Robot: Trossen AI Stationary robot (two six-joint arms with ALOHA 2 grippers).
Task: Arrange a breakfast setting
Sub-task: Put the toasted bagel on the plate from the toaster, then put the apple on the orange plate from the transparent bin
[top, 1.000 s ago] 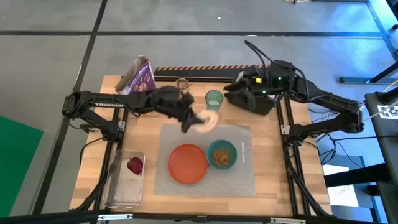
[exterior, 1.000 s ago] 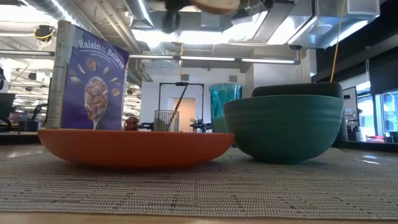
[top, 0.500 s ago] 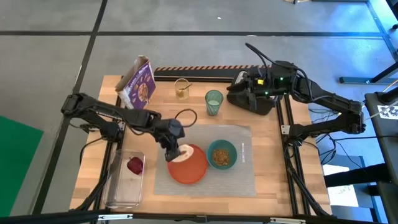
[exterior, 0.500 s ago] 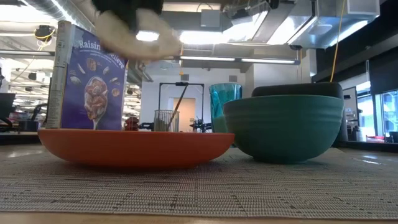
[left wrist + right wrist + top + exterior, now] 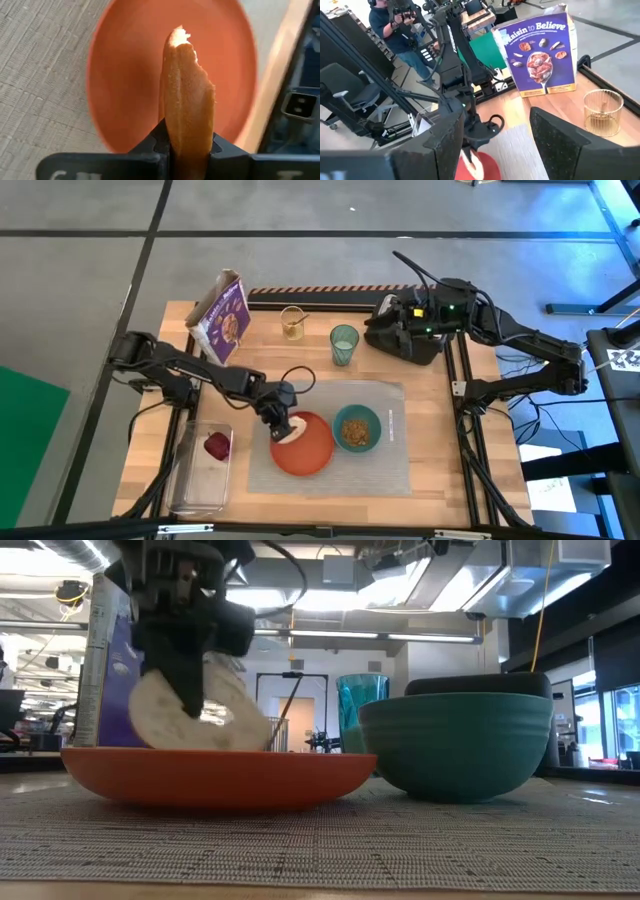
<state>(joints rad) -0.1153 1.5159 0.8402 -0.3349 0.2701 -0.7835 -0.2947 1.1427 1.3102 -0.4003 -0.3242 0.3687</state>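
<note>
In the low view's left foreground the left gripper (image 5: 185,660) pinches the bagel-like ring (image 5: 200,715) on edge just above the round orange plate (image 5: 215,780), likely to lay it flat there, while the right gripper (image 5: 385,330), fingers apart and empty, waits at the high view's upper right.

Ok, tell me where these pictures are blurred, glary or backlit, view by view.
Low view: bright ceiling lights backlight the left gripper, dark above the orange plate, and the bagel is smeared. Left wrist view: bagel sharp, plate and placemat soft. Right wrist view: the right gripper's fingers blurred, cereal box crisp.
</note>
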